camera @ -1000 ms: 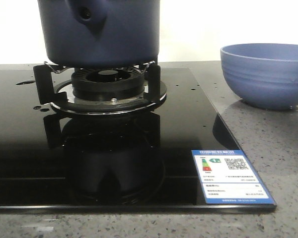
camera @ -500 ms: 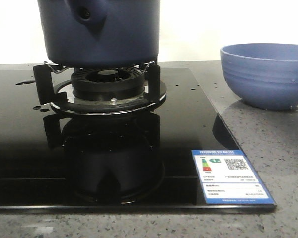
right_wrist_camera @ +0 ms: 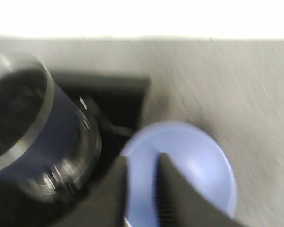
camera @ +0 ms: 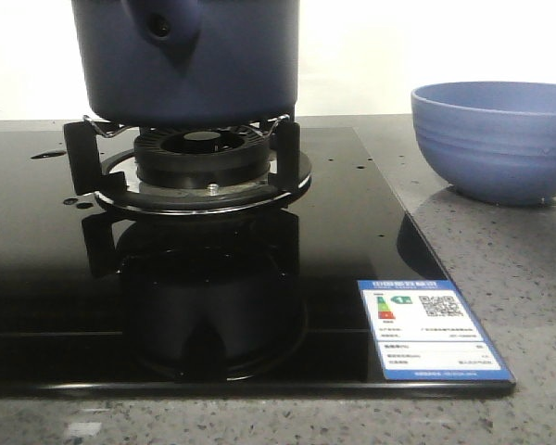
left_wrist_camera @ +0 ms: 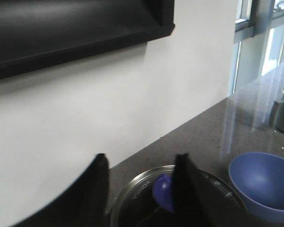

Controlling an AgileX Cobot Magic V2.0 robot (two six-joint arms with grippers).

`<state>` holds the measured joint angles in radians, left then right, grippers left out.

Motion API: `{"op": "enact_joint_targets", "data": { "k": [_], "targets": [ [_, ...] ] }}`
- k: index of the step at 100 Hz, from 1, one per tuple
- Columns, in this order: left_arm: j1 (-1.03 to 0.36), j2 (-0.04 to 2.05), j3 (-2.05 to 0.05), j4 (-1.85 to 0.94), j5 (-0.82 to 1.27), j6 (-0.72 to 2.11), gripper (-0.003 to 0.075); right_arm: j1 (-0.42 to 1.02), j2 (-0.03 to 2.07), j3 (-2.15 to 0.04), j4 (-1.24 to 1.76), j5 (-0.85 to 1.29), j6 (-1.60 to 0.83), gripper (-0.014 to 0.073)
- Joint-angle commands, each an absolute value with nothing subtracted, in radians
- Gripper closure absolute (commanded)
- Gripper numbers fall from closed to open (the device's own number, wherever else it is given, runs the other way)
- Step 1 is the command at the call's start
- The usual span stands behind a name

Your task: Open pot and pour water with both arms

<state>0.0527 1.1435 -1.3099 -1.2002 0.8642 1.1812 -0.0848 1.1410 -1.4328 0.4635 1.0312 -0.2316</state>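
While the pot point(camera: 193, 60) is standing upright on the burner point(camera: 201, 158), lidded, handle hole facing forward, the bowl point(camera: 497, 139) is sitting empty; both grippers point(left_wrist_camera: 139, 172) point(right_wrist_camera: 141, 177) are gaping, holding nothing.

My front cam sits low, close to the pot point(camera: 190, 60), facing forward. My right wrist cam looks down from above, my left looks mostly level; all three catch it and the bowl point(camera: 496, 139).

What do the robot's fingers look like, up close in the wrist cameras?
Only the fingers show. The left gripper has two plain black fingers, broad at the base and narrowing to blunt tips. The right gripper has the same dark fingers; one seems ribbed on its inner face, though that picture is blurred. No cables or markings are visible.
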Motion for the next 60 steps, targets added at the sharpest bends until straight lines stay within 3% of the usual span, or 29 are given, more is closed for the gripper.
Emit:
{"op": "enact_joint_targets", "data": {
  "k": [1,11,22,37,60],
  "targets": [
    [0.094,1.09,-1.344,-1.243,0.848,1.118,0.074,-0.086,1.071,-1.405,0.556,0.822,-0.247,0.0653],
    [0.125,1.043,-1.331,-1.238,0.76,1.064,0.0741,-0.086,0.993,-1.288,0.593,0.66,-0.279,0.0652],
    [0.13,0.947,-1.254,-1.224,0.505,1.059,0.0741,-0.086,0.907,-1.141,0.636,0.485,-0.381,0.0652],
    [0.123,0.811,-1.106,-1.134,0.335,1.059,0.0741,-0.086,0.79,-0.938,0.636,0.368,-0.474,0.0657],
    [-0.064,0.577,-0.734,-1.117,0.224,1.124,0.0741,-0.086,0.615,-0.653,0.636,0.259,-0.566,0.0657]
  ]
}}
